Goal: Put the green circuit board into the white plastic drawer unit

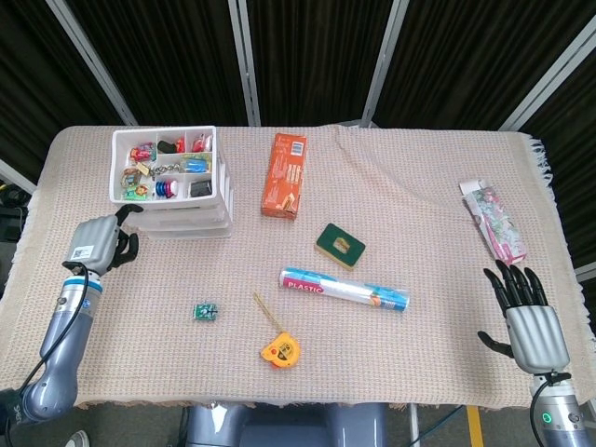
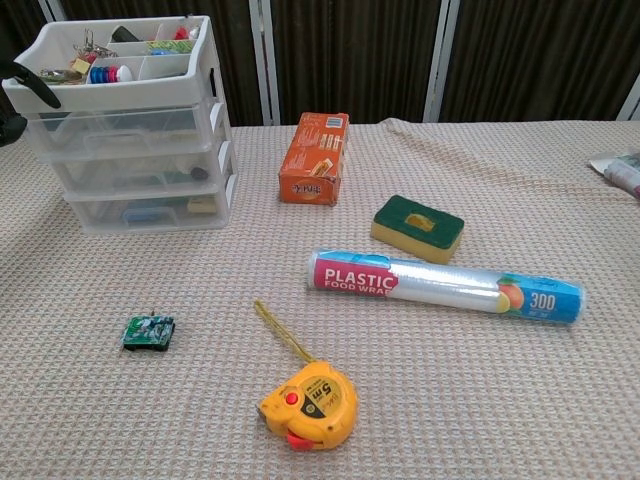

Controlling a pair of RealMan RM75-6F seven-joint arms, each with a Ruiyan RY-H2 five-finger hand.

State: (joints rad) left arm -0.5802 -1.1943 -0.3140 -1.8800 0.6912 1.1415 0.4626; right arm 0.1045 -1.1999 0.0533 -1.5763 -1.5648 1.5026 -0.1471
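Note:
The small green circuit board [image 1: 206, 312] [image 2: 149, 332] lies flat on the woven cloth, in front of the white plastic drawer unit [image 1: 220, 191] [image 2: 213, 110]. That unit has an open top tray of small items, and its three clear drawers are pushed in. My left hand [image 1: 99, 244] hovers just left of the unit's front, back upward, holding nothing. In the chest view only its dark fingers [image 2: 30, 84] show at the left edge, beside the top tray's corner. My right hand [image 1: 529, 319] hovers at the near right edge with fingers spread and empty.
An orange box [image 1: 284, 175], a green-and-yellow sponge [image 1: 339, 245], a roll of plastic food wrap [image 1: 345, 290] and a yellow tape measure [image 1: 279, 350] lie mid-table. A pink packet [image 1: 493, 222] sits far right. Bare cloth surrounds the circuit board.

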